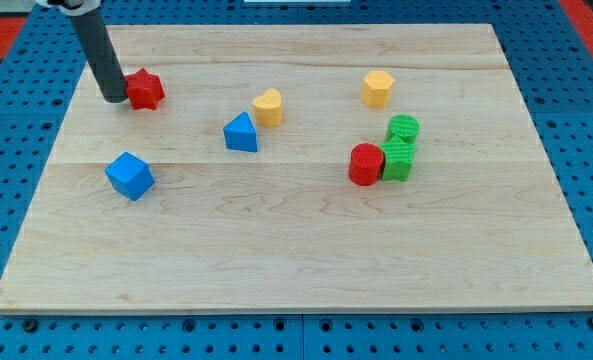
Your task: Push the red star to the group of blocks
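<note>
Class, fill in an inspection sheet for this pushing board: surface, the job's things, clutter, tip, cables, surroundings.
Surface: pale wooden board, flat, planks running across the view.
Job's things: red star at the view's upper left; group at the right: red block, green block, green cylinder, bunched together.
Clutter: blue cube, blue wedge, yellow block, yellow hexagon, all scattered.
Tip: my tip is against the star's left side.
Cables: nothing seen.
Surroundings: blue perforated base around the board.

Pale smooth wooden board (296, 240), matt blocks
</note>
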{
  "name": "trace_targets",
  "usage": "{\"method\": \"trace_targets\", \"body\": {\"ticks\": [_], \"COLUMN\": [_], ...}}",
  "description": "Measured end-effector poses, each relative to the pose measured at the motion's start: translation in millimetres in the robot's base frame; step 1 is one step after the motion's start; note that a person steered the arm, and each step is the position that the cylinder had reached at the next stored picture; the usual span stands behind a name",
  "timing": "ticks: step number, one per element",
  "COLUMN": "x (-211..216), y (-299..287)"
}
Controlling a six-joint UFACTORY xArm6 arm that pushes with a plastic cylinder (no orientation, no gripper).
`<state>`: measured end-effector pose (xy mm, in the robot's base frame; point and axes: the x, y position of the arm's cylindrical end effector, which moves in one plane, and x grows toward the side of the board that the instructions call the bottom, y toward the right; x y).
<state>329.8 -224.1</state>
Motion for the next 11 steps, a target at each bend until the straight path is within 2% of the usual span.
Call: {"method": "trace_targets", "body": {"ticks": [1, 2, 4, 5, 9, 10, 11], "x": [-34, -48, -22, -23, -15, -18, -17], "y": [30, 45, 47, 80, 144, 192, 196]}}
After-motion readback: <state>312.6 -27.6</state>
